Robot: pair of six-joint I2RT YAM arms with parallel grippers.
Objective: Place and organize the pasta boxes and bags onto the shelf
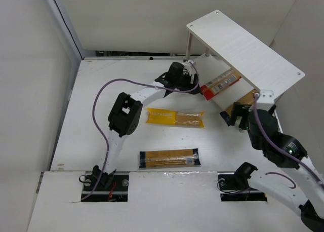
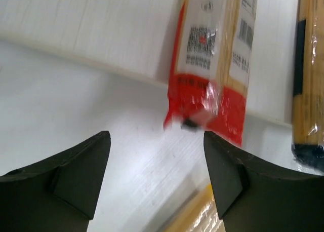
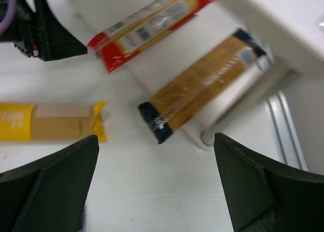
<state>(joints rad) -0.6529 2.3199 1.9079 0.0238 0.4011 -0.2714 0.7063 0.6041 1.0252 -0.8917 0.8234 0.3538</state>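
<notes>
left fingers (image 2: 76,176): apart, nothing between them, tips just short of the red-ended pack (image 2: 212,65), no contact visible

right fingers (image 3: 253,191): wide apart, gap empty, sitting in front of the shelf's open side

shelf (image 1: 248,44): far right of the bench (image 1: 101,141), set at an angle; in the top view its top board hides most of the lower board (image 2: 91,34)

red-ended pack: flat on the lower board, barcode label up, red end hanging over the board edge toward the left fingers

navy-ended pack (image 3: 202,85): also on the lower board, beside the red one and roughly parallel, bare board between them, not touching; its near navy end overhangs the edge, ahead of the right fingers and not between them

yellow pack (image 1: 174,117): flat on the bench mid-table, lying left-right, between the left arm and the shelf; one end shows in the right wrist view, a corner at the bottom of the left wrist view

second navy-ended pack (image 1: 169,158): flat on the bench nearer the arm bases, about parallel to the yellow pack, clear gap between them

count: two packs on the shelf, two on the bench, none in either set of fingers
</notes>
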